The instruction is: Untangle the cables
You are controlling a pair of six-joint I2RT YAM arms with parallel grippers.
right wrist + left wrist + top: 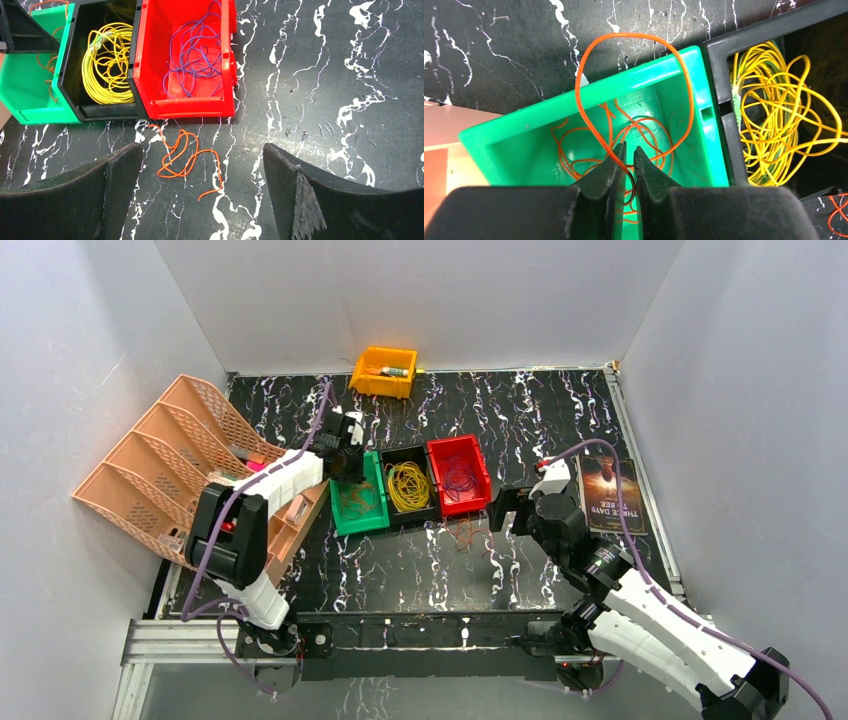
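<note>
The orange cables (583, 95) lie in a green bin (574, 109), with one loop arching up over its back rim. My left gripper (629, 148) hangs low over that bin. Its jaws stand a narrow gap apart, and an orange strand runs loosely through the gap. Yellow cables (774, 110) fill the black bin (107, 112) beside it, and purple cables (195, 55) lie in the red bin (195, 107). A loose orange cable (180, 156) lies on the table in front of the red bin. My right gripper (202, 150) hovers wide open above it, holding nothing.
A peach file rack (170, 460) leans at the left, close to my left arm. A small orange bin (385, 370) stands at the back wall. A book (610, 495) lies at the right edge. The table is black marble-patterned, walled in white.
</note>
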